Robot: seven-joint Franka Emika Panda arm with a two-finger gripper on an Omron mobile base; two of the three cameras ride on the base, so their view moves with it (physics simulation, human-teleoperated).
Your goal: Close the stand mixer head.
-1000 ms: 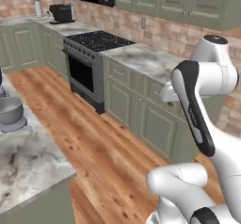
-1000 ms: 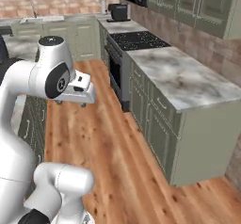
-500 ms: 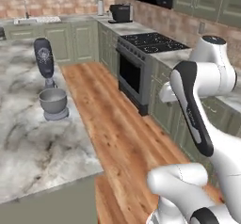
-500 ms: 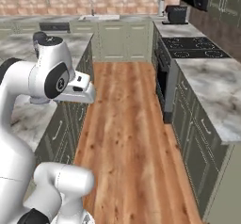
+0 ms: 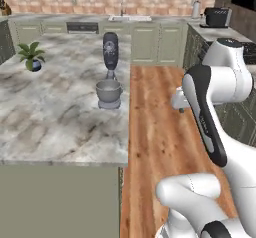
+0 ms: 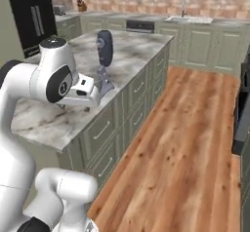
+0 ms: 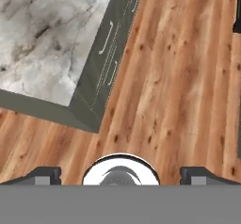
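Left base view: stand mixer head (image 5: 110, 50) tilted up, no legible labels; pincer (image 7: 120, 175) tips apart

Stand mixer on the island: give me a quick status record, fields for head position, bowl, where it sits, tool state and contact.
mixer head: tilted up, standing nearly upright, not closed
bowl: round grey metal bowl below the head, on the mixer base
location: marble island counter, near the edge by the wood floor
tool: over the wood floor beside the island, fingertips spread wide, open, holding nothing
contact: none, tool is apart from the mixer
other: potted plant at the far side of the counter
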